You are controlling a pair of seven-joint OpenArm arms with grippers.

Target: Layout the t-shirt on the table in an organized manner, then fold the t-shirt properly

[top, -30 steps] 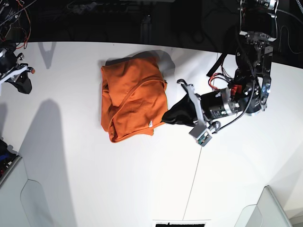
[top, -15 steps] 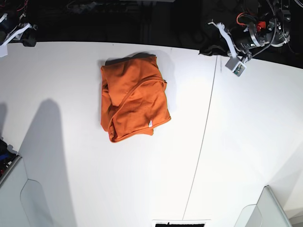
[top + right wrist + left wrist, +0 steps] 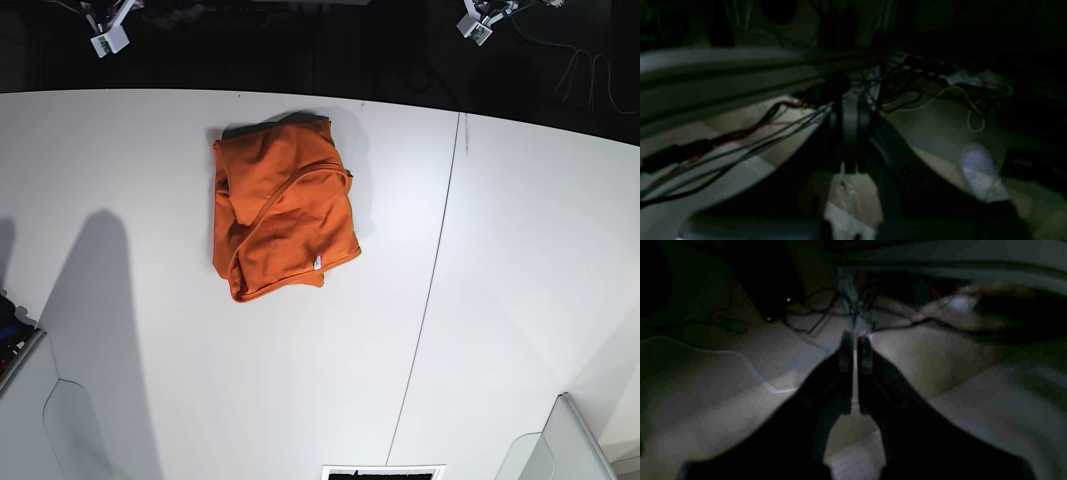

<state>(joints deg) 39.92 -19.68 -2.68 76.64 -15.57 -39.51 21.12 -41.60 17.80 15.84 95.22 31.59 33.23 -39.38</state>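
Well, both arms are up and away at the far dark edge, off the bench (image 3: 520,260) altogether, and the t-shirt (image 3: 282,208) lies alone on the white top, left of the thin dark seam (image 3: 437,270) and towards the far side. It sits as a compact, roughly rectangular orange bundle, with a small white tag (image 3: 317,264) showing near its lower right corner. One seam or hem curves diagonally across the top layer, and the lower edge looks a bit uneven, so I would call it folded rather than neatly squared.

From the wrist views, dim and blurred as they are, the left pincer (image 3: 855,340) has its two dark fingers drawn nearly together with only a sliver between them and nothing caught there. The right pincer (image 3: 850,116) likewise looks closed tight and empty, with loose cables around it.

My reading is that the folding is essentially finished and the arms are still moving away. If anything remains, it would be tidying: coming back down over the bundle, opening a pincer, and pressing or tugging the ragged lower edge so the layers line up.
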